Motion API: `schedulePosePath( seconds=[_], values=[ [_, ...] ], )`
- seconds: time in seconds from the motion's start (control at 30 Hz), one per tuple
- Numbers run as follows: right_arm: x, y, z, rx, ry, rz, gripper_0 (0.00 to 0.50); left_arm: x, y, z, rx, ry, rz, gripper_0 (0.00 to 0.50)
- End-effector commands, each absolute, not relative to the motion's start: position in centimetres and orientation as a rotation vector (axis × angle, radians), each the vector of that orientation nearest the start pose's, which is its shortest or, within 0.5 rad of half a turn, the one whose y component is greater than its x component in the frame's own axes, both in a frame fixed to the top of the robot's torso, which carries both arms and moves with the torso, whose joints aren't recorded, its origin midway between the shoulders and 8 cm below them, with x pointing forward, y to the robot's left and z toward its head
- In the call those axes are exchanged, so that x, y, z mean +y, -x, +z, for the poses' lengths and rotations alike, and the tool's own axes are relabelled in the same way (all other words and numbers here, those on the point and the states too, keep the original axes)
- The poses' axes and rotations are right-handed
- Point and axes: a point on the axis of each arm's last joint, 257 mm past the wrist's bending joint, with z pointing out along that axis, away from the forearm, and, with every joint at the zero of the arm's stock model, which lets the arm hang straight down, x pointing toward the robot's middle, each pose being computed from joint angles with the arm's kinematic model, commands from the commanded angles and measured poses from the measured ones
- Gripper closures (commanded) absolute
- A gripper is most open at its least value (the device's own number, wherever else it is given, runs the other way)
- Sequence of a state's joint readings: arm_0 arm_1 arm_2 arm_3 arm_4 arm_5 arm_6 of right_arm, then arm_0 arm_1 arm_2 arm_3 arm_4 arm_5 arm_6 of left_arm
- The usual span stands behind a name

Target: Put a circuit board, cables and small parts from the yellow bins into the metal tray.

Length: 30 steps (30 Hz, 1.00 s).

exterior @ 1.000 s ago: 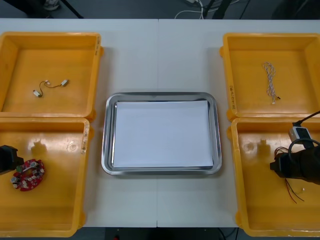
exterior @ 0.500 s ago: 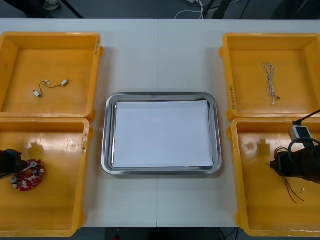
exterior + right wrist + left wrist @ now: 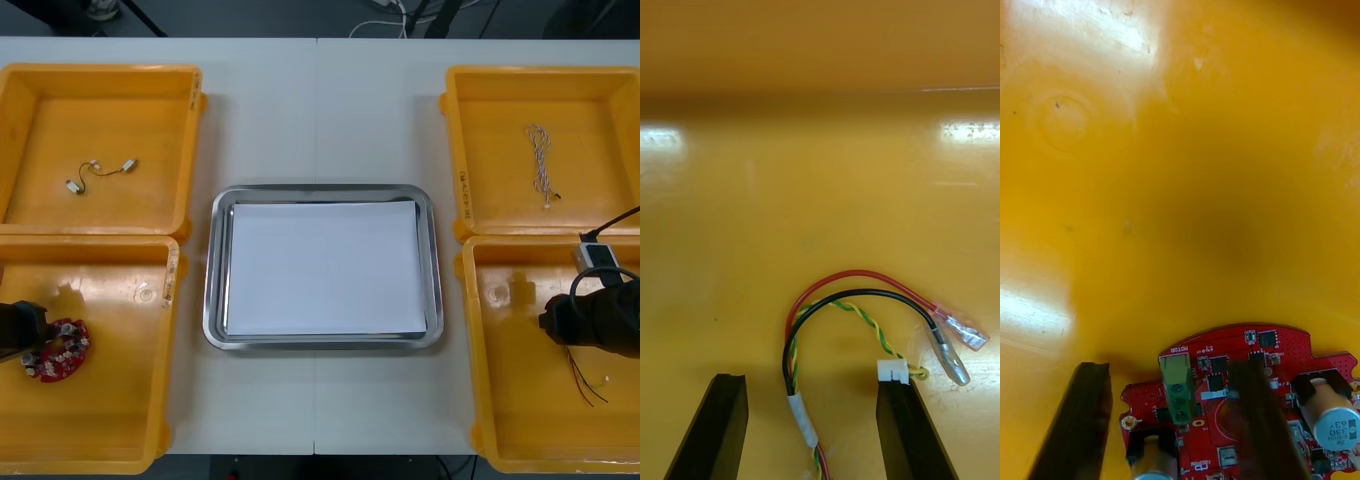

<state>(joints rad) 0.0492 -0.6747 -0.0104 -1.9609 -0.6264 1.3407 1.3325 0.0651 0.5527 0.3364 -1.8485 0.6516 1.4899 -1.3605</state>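
A round red circuit board (image 3: 58, 350) lies in the near left yellow bin (image 3: 120, 400). My left gripper (image 3: 20, 328) is low in that bin, touching the board's left edge. In the left wrist view it (image 3: 1169, 371) is open, one finger (image 3: 1086, 412) beside the board (image 3: 1225, 375) and the other over it. My right gripper (image 3: 590, 322) hovers in the near right bin (image 3: 510, 400), above a red, black and yellow cable bundle (image 3: 582, 378). Its wrist view shows the gripper (image 3: 809, 382) open with the cable (image 3: 794, 352) between its fingers.
The metal tray (image 3: 215, 270), white inside, sits mid-table between the bins. The far left bin (image 3: 40, 110) holds a short cable with small metal parts (image 3: 100, 172). A twisted white cable (image 3: 541, 165) lies in the far right bin (image 3: 480, 110).
My left gripper has slid a little toward the table's near edge, alongside the circuit board. My right gripper has shifted slightly over the cable. Nothing has been taken hold of.
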Motion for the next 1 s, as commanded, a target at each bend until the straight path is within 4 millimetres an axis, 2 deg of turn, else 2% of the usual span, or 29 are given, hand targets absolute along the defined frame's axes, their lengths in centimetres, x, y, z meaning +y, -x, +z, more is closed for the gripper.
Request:
schedulePosePath(
  seconds=[0.03, 0.5, 0.57, 0.63, 0.7, 0.77, 0.87, 1.0],
  values=[
    [-34.4, -39.7, -31.6, 2.639, -0.015, 0.033, 0.000, 42.4, -35.6, -32.9, 2.668, 0.552, -0.135, 0.500],
    [-34.3, -39.2, -32.3, 2.653, -0.012, 0.013, 0.000, 42.2, -35.7, -32.6, 2.662, 0.551, -0.162, 0.500],
    [-34.2, -39.0, -32.6, 2.659, -0.003, 0.008, 0.000, 42.3, -35.7, -31.9, 2.663, 0.544, -0.169, 0.500],
    [-34.0, -39.0, -32.6, 2.659, -0.003, 0.013, 0.157, 42.7, -35.3, -31.2, 2.676, 0.538, -0.160, 0.500],
    [-33.9, -39.0, -32.6, 2.659, -0.004, 0.017, 0.291, 42.9, -35.0, -30.5, 2.690, 0.529, -0.143, 0.500],
    [-33.7, -39.0, -32.7, 2.660, -0.001, 0.021, 0.359, 43.1, -34.5, -29.6, 2.705, 0.517, -0.120, 0.500],
    [-33.5, -39.0, -32.9, 2.658, -0.005, 0.027, 0.500, 43.3, -34.0, -28.4, 2.726, 0.501, -0.091, 0.500],
    [-33.5, -39.3, -32.8, 2.648, -0.003, 0.016, 0.500, 43.6, -33.7, -26.3, 2.735, 0.483, -0.055, 0.500]
  ],
)
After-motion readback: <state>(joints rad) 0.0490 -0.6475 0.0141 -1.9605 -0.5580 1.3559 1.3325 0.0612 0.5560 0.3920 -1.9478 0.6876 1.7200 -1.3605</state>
